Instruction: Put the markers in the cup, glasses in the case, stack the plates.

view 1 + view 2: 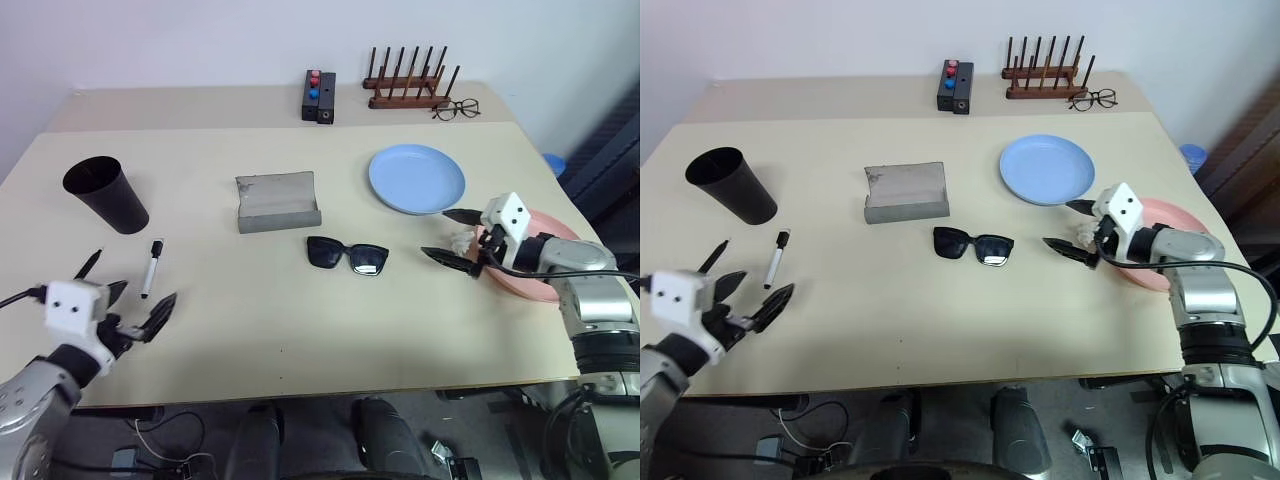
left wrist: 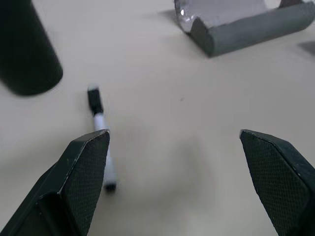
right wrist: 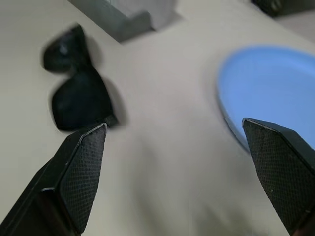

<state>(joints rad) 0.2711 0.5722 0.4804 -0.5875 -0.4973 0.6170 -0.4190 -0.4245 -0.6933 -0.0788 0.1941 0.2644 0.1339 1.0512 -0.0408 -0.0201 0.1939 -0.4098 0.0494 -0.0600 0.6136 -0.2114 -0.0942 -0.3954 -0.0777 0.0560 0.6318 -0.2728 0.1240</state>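
Your right end effector [image 1: 450,235] hangs released and empty above the counter [image 1: 300,320], sunglasses [image 1: 347,255] just ahead, likely for the open case [image 1: 278,203] beyond. Your left end effector [image 1: 135,310], also released, faces the white marker [image 1: 152,267] near the cup [image 1: 106,195].
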